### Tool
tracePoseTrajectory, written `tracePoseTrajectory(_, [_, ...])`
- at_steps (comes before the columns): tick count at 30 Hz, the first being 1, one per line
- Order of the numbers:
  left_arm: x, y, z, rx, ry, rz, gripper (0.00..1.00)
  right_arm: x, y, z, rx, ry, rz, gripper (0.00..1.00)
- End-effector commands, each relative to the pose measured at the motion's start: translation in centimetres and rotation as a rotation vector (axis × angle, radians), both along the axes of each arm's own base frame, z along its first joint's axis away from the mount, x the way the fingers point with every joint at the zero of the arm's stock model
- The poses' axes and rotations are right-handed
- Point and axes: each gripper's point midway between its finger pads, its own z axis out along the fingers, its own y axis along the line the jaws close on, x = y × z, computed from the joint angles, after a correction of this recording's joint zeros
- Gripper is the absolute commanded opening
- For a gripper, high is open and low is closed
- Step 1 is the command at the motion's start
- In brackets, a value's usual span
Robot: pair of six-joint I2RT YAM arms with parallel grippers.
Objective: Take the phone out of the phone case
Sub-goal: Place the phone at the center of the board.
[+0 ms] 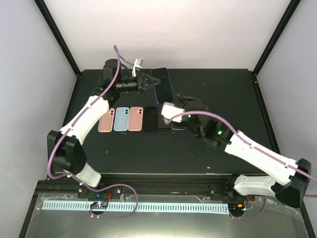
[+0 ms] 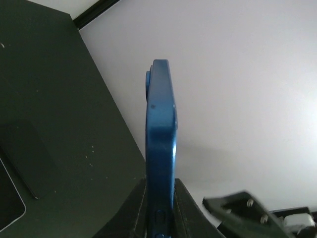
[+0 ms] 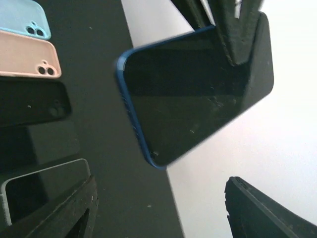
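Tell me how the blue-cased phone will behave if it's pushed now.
Probably stiff: the blue-cased phone juts out flat, gripped at one end only. Likely slippery: its screen looks glossy. A push might pivot it in the left gripper.

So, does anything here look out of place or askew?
Only the blue phone: it is held up in the left tool, while the cases lie flat in a neat row.

Row of spare cases (image 1: 135, 119), perhaps six.
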Motion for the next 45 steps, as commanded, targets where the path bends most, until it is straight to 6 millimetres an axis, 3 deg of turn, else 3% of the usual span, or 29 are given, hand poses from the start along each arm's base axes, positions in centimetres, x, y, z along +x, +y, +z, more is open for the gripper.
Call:
tracePoseTrajectory(1, [-1.3, 0.2, 3.5, -0.008, -0.202, -0.064, 0.02, -2.8, -1.5, 0.7, 0.205, 0.332, 0.092, 0.71])
tracePoseTrajectory(16, [-7.8, -0.3, 6.5, -0.056, -0.507, -0.256, 0.02, -3.7, -2.8, 7.9, 0.731, 0.816, 0.221, 0.66])
tracePoseTrajectory(26, [-12.2, -1.8, 7.8, -0.091, -0.630, -0.367, 0.02, -5.5, -1.1, 8.8, 0.804, 1.035, 0.374, 0.60])
tracePoseTrajectory(45, [-14.4, -2.9, 8.2, -0.125, -0.649, -0.459, 0.02, -6.9, -0.1, 9.1, 0.824, 1.160, 0.485, 0.22])
